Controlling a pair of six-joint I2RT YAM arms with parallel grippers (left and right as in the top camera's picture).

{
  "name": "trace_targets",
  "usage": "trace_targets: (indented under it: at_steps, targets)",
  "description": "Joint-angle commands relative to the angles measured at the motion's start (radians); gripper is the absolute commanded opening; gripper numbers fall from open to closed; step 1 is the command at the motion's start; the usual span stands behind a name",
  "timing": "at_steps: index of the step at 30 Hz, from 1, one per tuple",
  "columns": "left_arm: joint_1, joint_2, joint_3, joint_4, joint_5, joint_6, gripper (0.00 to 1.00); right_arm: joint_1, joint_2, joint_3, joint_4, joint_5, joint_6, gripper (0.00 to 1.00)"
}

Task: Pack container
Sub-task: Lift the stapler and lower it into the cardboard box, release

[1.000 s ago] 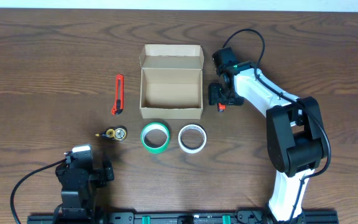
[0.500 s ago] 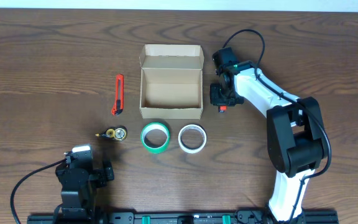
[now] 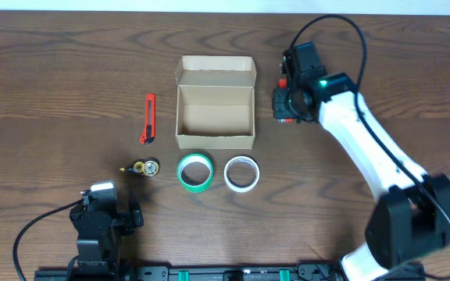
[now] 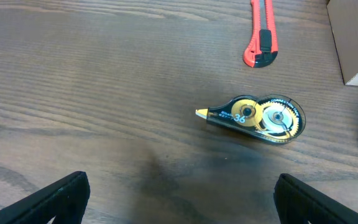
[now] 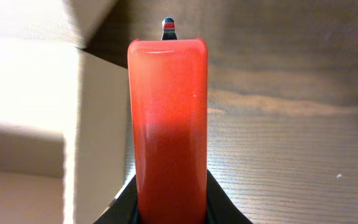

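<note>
The container is an open tan cardboard box at the table's middle, with its flap lid standing at the back. My right gripper is shut on a red oblong object and holds it above the table just right of the box. The box wall and lit inside show at the left of the right wrist view. My left gripper is open and empty at the front left; its jaws hover over bare wood.
A red box cutter lies left of the box. A correction tape dispenser, a green tape roll and a white tape roll lie in front of it. The cutter and dispenser show in the left wrist view.
My right gripper has risen and moved back along the box's right side with the red object in it. The left arm has not moved.
</note>
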Motion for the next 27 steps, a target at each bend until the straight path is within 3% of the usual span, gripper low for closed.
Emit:
trace_targets:
  at_steps: [1, 10, 17, 27]
  targets:
    - [0.006, -0.006, -0.010, -0.002, -0.014, 0.006, 0.95, 0.035, -0.057, 0.004, 0.021, -0.043, -0.120, 0.01]
    - [0.006, -0.006, -0.010, -0.002, -0.014, 0.006, 0.96, 0.158, -0.034, 0.004, 0.181, -0.102, -0.350, 0.01]
    - [0.006, -0.006, -0.010, -0.002, -0.014, 0.006, 0.95, 0.240, 0.032, 0.004, 0.306, -0.102, -0.402, 0.01]
    - [0.006, -0.006, -0.010, -0.002, -0.014, 0.006, 0.95, 0.310, 0.198, 0.004, 0.313, -0.021, -0.517, 0.01]
